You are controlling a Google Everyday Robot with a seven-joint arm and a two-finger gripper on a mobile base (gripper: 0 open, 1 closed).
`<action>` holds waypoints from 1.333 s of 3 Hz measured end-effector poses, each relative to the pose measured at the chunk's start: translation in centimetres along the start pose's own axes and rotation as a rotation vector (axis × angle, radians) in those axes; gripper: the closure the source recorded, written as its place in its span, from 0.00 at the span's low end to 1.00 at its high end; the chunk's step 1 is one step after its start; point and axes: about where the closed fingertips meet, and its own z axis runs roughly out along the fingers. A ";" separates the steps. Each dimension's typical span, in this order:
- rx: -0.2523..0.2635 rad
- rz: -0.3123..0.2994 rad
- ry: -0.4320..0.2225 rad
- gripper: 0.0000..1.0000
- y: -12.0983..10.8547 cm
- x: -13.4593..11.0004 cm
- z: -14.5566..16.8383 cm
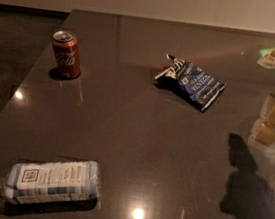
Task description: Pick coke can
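The coke can (66, 55) is a small red can with white script and a silver top. It stands upright on the dark table (139, 132), at the far left near the left edge. My gripper (273, 123) shows at the right edge of the view, below a grey part of the arm, well above the table. It is far to the right of the can and holds nothing that I can see. Its shadow falls on the table below it.
A clear plastic water bottle (47, 181) with a white-blue label lies on its side at the front left. A crumpled blue chip bag (194, 83) lies in the far middle. A green and orange packet (271, 54) sits at the far right. The table's left edge drops to dark floor.
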 end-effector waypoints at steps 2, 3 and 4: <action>0.008 -0.012 -0.018 0.00 -0.7 -1.0 0.3; 0.021 -0.048 -0.067 0.00 -2.0 -3.7 1.3; 0.028 -0.080 -0.121 0.00 -3.4 -7.0 2.5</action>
